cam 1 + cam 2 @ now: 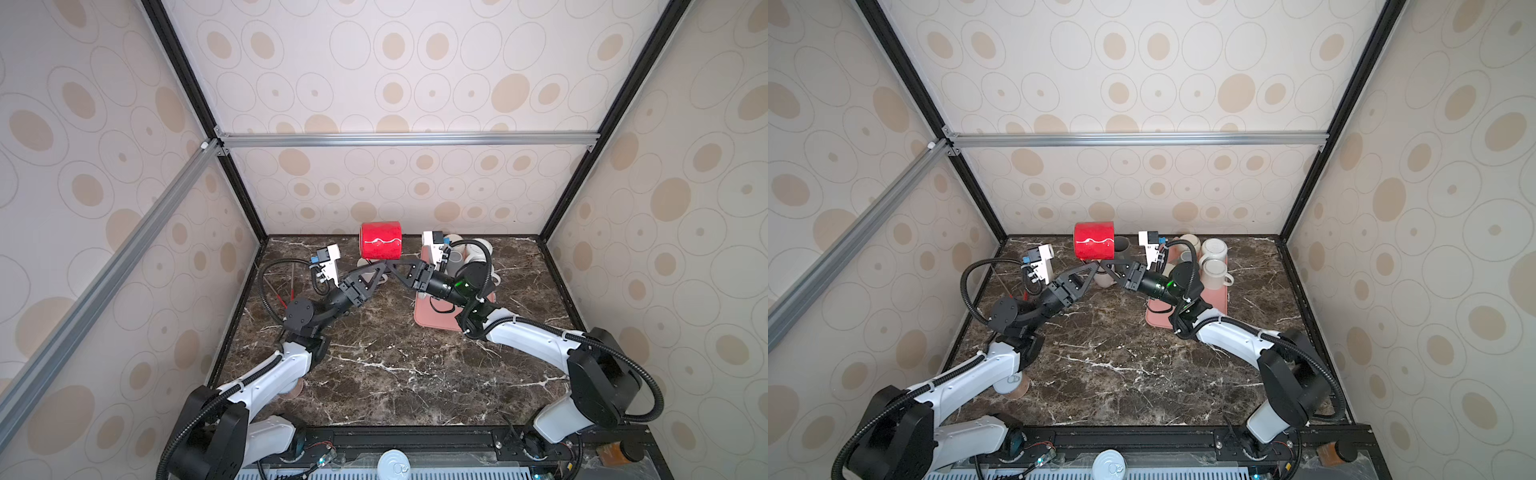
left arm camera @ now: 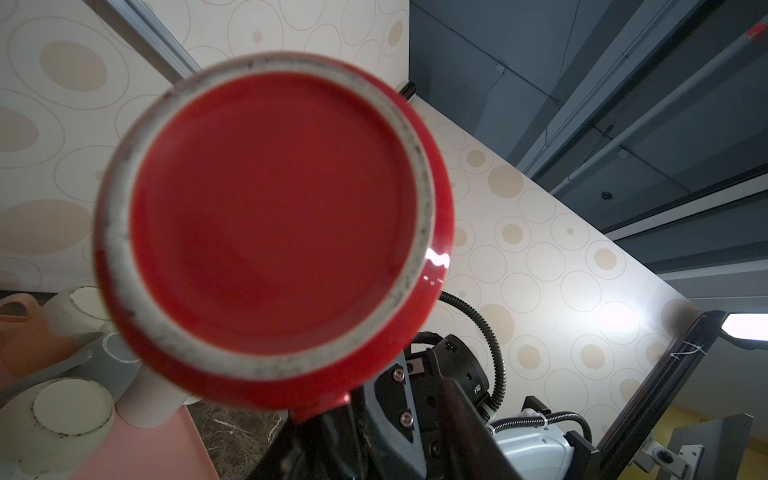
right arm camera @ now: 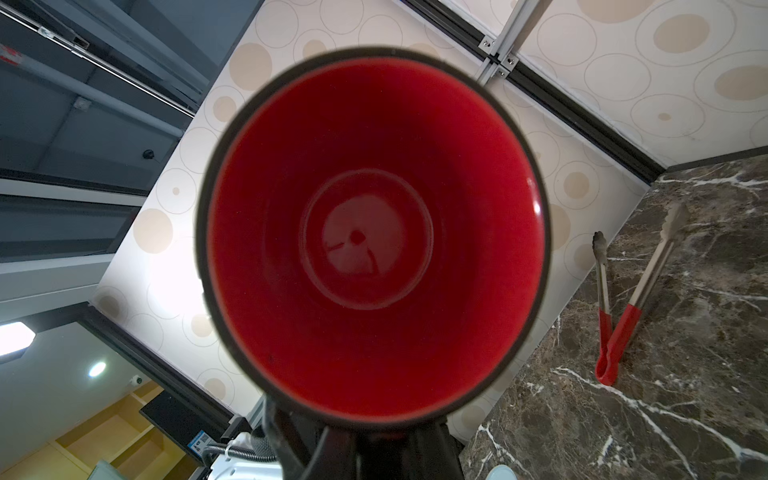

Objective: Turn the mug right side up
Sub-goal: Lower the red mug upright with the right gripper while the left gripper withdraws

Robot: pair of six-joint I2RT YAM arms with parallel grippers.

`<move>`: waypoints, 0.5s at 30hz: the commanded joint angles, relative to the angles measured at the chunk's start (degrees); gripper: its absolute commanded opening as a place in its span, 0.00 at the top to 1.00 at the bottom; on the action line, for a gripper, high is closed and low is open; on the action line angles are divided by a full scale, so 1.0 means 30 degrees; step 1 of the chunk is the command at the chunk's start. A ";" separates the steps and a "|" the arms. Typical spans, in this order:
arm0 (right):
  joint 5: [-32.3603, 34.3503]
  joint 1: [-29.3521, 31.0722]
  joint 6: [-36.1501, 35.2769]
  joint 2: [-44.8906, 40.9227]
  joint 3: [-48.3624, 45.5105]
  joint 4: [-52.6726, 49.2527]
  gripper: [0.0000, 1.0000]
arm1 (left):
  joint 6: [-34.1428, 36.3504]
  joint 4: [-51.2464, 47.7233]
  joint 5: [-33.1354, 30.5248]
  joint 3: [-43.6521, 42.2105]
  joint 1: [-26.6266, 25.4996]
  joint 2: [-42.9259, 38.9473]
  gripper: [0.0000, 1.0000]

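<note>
Red glazed ceramic, slick by the look of it: the red mug (image 1: 380, 245) hangs on its side in the air above the back of the marble worktop (image 1: 395, 365), its unglazed foot ring facing my left wrist camera and its open mouth facing my right. My right gripper (image 1: 394, 266) is clamped tight from below, on what I take to be the handle, so the weight sits off to one side of my hold. My left gripper (image 1: 379, 267) meets it at the same spot, nearly tip to tip; it is parted, not pinching. I judge I should get the left clear first, then roll the right wrist slowly until the mouth points up. Only then should I lower the mug onto bare marble, base flat. Crowding is the trouble. A pale cup (image 1: 1104, 279) stands right beneath the grippers, the pink tray (image 1: 432, 320) of upturned cream mugs (image 1: 1214, 249) lies just to the right, and the red-handled tongs (image 3: 623, 316) rest on the worktop's left side.
</note>
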 commanded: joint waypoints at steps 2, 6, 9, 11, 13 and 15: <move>0.0971 -0.0101 -0.0829 0.0110 0.1274 0.1158 1.00 | 0.0821 -0.0321 0.0748 -0.0291 0.0495 -0.1099 0.49; 0.0740 -0.0175 -0.2099 0.0381 0.2314 -0.0796 1.00 | 0.1589 -0.1821 0.0420 -0.0707 0.0748 -0.1709 0.45; 0.0686 -0.0319 -0.2562 0.0851 0.3026 -0.1479 1.00 | 0.2026 -0.2462 0.0357 -0.0973 0.0986 -0.2027 0.44; 0.0714 -0.0503 -0.2745 0.1257 0.3438 -0.1850 1.00 | 0.2424 -0.3268 0.0316 -0.1090 0.1199 -0.2319 0.44; 0.0715 -0.0647 -0.3246 0.1696 0.3905 -0.2610 1.00 | 0.3221 -0.5120 -0.0055 -0.1161 0.1547 -0.2846 0.44; 0.0689 -0.0747 -0.4234 0.2023 0.4311 -0.3852 1.00 | 0.4444 -0.8061 -0.1060 -0.1132 0.1918 -0.3659 0.44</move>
